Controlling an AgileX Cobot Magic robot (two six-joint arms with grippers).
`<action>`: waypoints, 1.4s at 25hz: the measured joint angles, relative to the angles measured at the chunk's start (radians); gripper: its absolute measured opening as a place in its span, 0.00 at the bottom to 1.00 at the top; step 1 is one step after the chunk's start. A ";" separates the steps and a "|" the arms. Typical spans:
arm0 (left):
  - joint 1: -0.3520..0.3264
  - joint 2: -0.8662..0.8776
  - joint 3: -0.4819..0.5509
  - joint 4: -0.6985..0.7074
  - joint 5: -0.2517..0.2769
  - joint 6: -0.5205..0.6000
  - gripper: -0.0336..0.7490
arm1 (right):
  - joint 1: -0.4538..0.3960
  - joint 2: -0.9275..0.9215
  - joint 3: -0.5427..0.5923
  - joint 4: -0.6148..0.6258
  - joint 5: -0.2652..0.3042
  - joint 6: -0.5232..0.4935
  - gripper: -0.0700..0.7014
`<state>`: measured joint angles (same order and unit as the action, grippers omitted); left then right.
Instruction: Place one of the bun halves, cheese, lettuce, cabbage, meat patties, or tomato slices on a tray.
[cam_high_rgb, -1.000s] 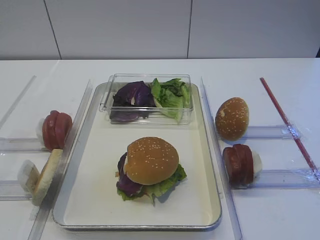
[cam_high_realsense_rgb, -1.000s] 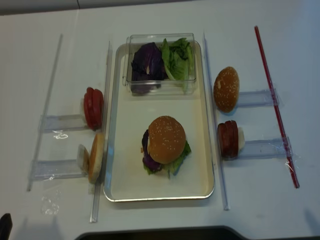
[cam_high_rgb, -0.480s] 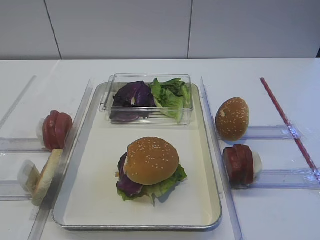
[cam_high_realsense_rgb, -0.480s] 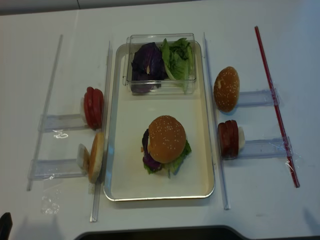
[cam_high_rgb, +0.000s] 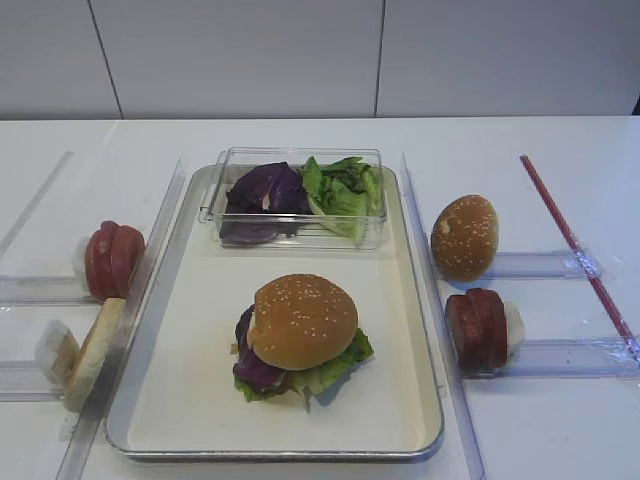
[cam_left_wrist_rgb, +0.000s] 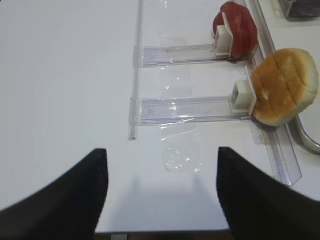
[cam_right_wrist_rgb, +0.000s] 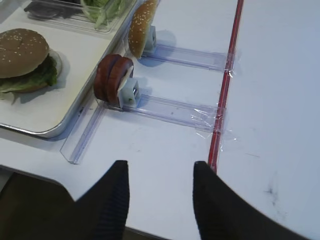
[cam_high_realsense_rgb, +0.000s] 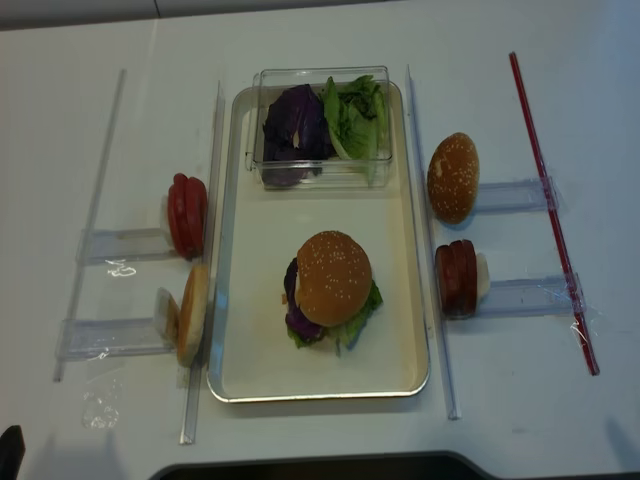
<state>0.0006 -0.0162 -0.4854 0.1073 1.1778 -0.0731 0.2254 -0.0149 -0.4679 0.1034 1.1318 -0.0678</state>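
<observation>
White bench (cam_high_rgb: 300, 135) all round. The sesame bun top (cam_high_rgb: 303, 321) sits on the stacked burger, mid tray (cam_high_rgb: 190, 330). It looks a bit tilted, so a bump could slide it off the lettuce (cam_high_rgb: 335, 370). Right hand (cam_right_wrist_rgb: 160, 200) is well apart, low by the bench edge, half open w/ nothing in it. Left hand (cam_left_wrist_rgb: 160, 192) is wide, empty, far off too.

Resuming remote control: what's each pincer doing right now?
Left pincer: open, holding nothing.
Right pincer: open, holding nothing.
</observation>
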 joint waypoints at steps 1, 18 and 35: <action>0.000 0.000 0.000 0.000 0.000 0.000 0.64 | 0.000 0.000 0.000 0.001 0.000 0.000 0.54; 0.000 0.000 0.000 0.000 0.000 0.000 0.64 | -0.223 0.000 0.001 0.007 0.002 0.004 0.54; 0.000 0.000 0.000 0.000 0.000 0.000 0.64 | -0.212 0.000 0.001 0.007 0.002 0.004 0.54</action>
<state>0.0006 -0.0162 -0.4854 0.1073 1.1778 -0.0731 0.0132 -0.0149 -0.4674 0.1103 1.1335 -0.0640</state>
